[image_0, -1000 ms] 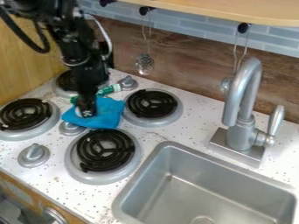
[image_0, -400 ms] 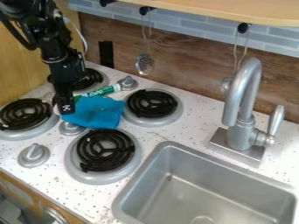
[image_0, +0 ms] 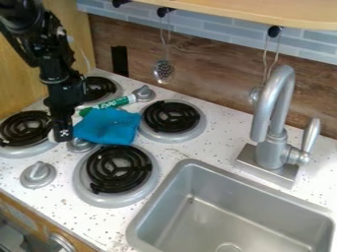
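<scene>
Open from above over the sink [image_0: 230, 206] and front coil burner [image_0: 118, 169]. Blocked behind the sink by the gooseneck faucet [image_0: 271, 115], beyond the burners by the wooden panel [image_0: 15, 81].

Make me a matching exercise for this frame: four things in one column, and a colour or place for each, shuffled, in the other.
1. end effector
2. cloth
3. marker
4. faucet

A. green and white
B. behind the sink
C. just left of the cloth in the image
D. blue

Right pairs: 1-C, 2-D, 3-A, 4-B
</scene>
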Available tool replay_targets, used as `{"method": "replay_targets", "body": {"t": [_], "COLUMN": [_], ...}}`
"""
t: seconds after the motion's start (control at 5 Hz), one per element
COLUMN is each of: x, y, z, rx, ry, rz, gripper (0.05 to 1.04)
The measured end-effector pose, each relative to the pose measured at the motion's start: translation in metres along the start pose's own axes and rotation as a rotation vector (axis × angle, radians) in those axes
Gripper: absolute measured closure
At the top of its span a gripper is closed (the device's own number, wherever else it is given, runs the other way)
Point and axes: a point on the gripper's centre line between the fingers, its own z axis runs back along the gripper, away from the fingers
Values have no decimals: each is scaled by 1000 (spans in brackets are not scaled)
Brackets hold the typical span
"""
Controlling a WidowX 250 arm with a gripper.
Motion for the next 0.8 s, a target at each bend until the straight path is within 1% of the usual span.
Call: {"method": "replay_targets", "body": {"t": [0.2, 0.4, 0.6, 0.8], "x": [-9, -12, -12, -13], "y": [3, 4, 5, 3], "z": [-2, -10, -17, -15], "rx": [-2, -15, -38, -53], "ry": [14, 34, 49, 57], "rz": [15, 24, 26, 32], "gripper": [468, 468, 423, 132]}}
